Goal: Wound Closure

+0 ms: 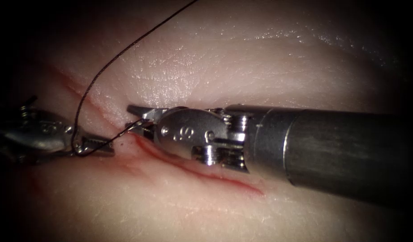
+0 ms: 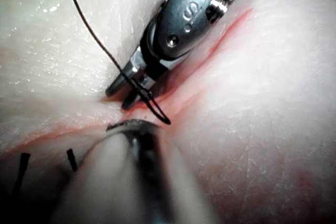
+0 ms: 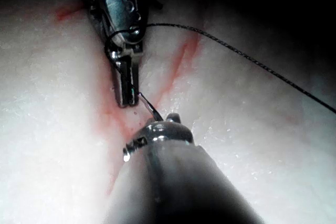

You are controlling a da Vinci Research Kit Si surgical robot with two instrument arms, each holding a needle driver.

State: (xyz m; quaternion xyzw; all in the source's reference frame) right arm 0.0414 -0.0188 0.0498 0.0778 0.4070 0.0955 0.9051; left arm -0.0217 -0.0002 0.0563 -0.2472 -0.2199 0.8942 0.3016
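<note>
Two tools: meet centre-left, endoscope view.
Left tool (image 1: 99, 147): pinching thread (image 1: 108, 67).
Right tool (image 1: 137, 118): spread around thread.
Needle: can't tell.
Left wrist view: cut ends (image 2: 71, 159) beside cut (image 1: 206, 172).

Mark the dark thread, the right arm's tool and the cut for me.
Dark braided thread (image 1: 126, 48): endoscope view, on its long arc above the tissue.
Right arm's steel needle driver (image 1: 137, 121): endoscope view, between its fingertips.
Red-edged cut (image 1: 224, 179): endoscope view, on its right stretch.

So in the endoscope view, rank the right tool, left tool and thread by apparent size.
1. Right tool, nearest the camera, so its lead may be exaggerated.
2. Left tool.
3. Thread: long but thinnest.
</note>
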